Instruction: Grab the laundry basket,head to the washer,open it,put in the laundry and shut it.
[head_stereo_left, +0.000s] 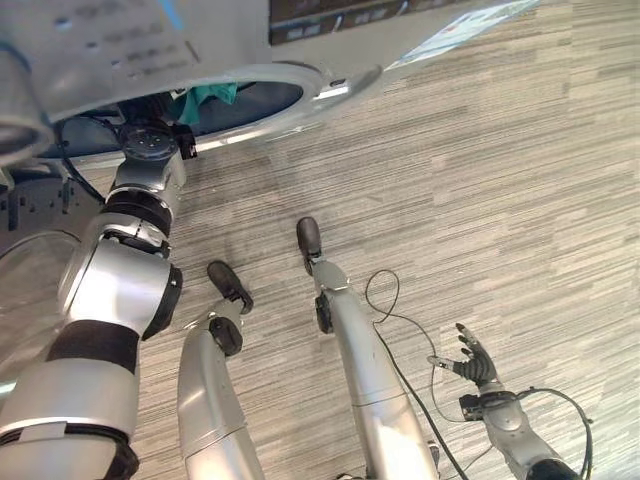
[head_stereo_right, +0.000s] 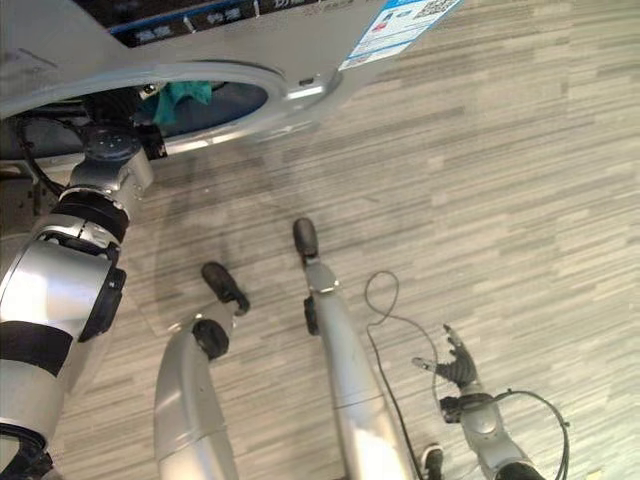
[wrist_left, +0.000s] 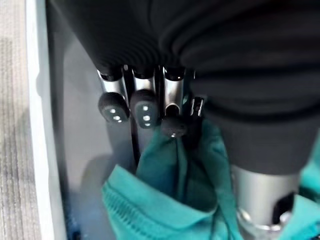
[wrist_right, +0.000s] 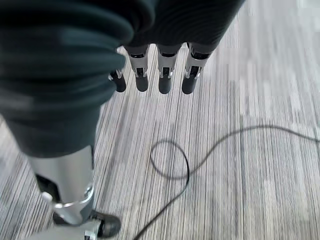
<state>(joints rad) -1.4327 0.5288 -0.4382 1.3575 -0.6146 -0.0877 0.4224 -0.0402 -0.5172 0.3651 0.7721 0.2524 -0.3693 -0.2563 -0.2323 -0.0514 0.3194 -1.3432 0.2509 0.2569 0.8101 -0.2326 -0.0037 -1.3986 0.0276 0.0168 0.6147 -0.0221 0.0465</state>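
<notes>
The grey washer (head_stereo_left: 110, 50) stands at the top of the eye views with its round opening (head_stereo_left: 262, 102) uncovered. A teal piece of laundry (head_stereo_left: 210, 95) lies just inside the opening's rim. My left arm reaches up from the lower left, and its wrist (head_stereo_left: 150, 145) ends at that opening. In the left wrist view my left hand (wrist_left: 144, 107) has its fingers open, with the thumb against a fold of the teal laundry (wrist_left: 170, 200) inside the grey drum. My right hand (head_stereo_left: 475, 360) hangs low at the right above the floor, fingers spread and holding nothing.
Striped grey floor (head_stereo_left: 480, 180) stretches to the right of the washer. The washer's clear round door (head_stereo_left: 30, 265) stands swung out at the far left beside my left arm.
</notes>
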